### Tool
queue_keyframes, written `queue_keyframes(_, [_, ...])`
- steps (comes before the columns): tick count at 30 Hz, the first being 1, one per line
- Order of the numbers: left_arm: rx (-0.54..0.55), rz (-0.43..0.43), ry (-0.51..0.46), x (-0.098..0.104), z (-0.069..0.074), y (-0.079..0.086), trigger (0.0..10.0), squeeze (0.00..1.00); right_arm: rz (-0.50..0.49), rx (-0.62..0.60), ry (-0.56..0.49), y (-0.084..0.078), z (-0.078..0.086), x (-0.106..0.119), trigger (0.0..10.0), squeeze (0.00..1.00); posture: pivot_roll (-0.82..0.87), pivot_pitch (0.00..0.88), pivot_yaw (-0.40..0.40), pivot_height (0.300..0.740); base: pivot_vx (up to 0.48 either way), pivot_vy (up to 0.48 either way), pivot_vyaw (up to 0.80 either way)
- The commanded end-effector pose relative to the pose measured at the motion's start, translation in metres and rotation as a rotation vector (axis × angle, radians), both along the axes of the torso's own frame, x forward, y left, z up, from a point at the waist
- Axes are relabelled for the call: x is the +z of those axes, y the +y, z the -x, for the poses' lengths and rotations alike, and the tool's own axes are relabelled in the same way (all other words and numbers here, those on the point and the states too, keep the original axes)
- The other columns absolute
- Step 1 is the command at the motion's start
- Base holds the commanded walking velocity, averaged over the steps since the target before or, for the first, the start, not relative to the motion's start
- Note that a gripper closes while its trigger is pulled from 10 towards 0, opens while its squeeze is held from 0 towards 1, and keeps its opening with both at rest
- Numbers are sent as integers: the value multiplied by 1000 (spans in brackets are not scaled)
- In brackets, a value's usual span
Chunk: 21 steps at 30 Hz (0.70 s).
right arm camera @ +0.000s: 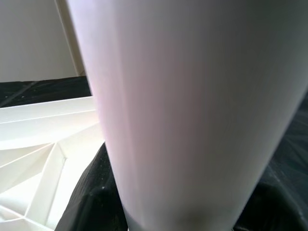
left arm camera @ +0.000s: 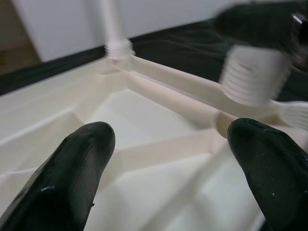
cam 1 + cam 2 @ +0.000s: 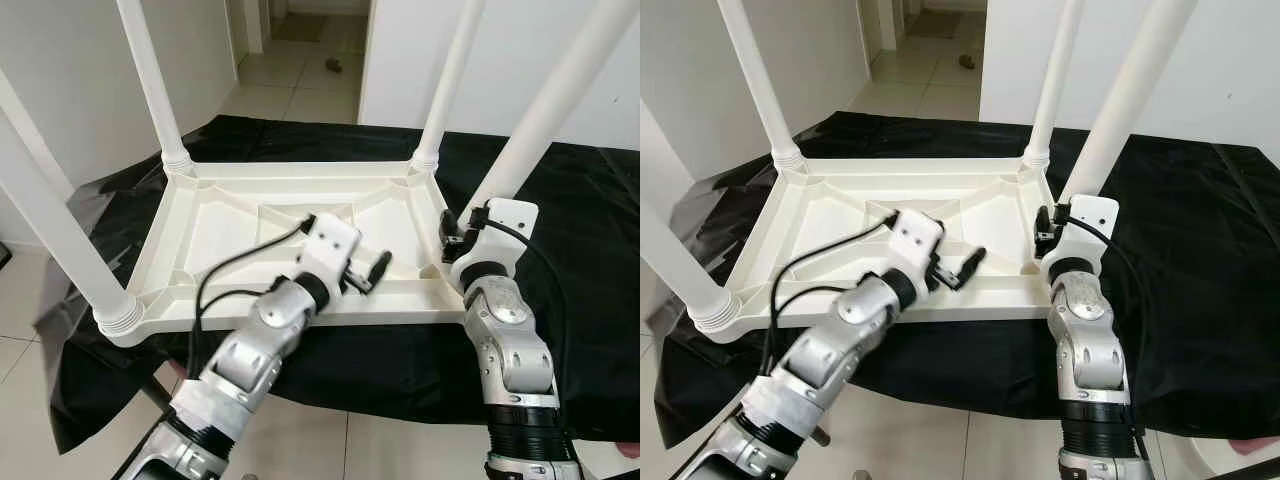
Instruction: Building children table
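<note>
The upturned white tabletop [image 3: 290, 215] covers the middle of the black-draped table [image 3: 590, 250], its ribbed underside an open tray. Three white legs rise from its corners: far left leg [image 3: 150, 80], far right leg [image 3: 450, 80], near left leg [image 3: 50, 225]. Between them the way is open from above. The left claw [image 3: 378, 268], fingers spread, sits low over the near rib. The right claw [image 3: 452, 238] holds the near right leg, not yet seated. The black cloth toward the right edge lies bare.
</note>
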<state>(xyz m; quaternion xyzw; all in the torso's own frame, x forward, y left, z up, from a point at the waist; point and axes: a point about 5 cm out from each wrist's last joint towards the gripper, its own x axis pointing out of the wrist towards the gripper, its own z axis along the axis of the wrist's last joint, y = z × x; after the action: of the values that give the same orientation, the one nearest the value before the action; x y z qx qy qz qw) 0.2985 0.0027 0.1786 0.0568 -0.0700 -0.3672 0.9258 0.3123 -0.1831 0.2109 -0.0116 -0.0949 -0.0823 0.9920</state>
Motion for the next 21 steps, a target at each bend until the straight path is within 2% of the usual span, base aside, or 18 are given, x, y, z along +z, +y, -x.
queue_keyframes(1, [-257, -69, 13, -11, 13, -13, 10000, 0, 1, -12, -12, -1, 2, 4, 10000, 0, -12, 57, 31, 740, 0, 0, 0])
queue_keyframes(6, [-342, -107, 17, -21, 21, -25, 10000, 0, -1, -14, -8, -1, 3, 3, 10000, 0, -12, 58, 31, 740, 0, 0, 0])
queue_keyframes(8, [-382, -148, 20, -29, 25, -33, 10000, 0, -2, -13, -7, -1, 3, 3, 10000, 0, -16, 61, 35, 740, 0, 0, 0])
queue_keyframes(21, [-456, -203, 30, -41, 27, -46, 10000, 0, 5, -36, 3, -5, 7, 2, 10000, 0, -41, 69, 53, 740, 0, 0, 0])
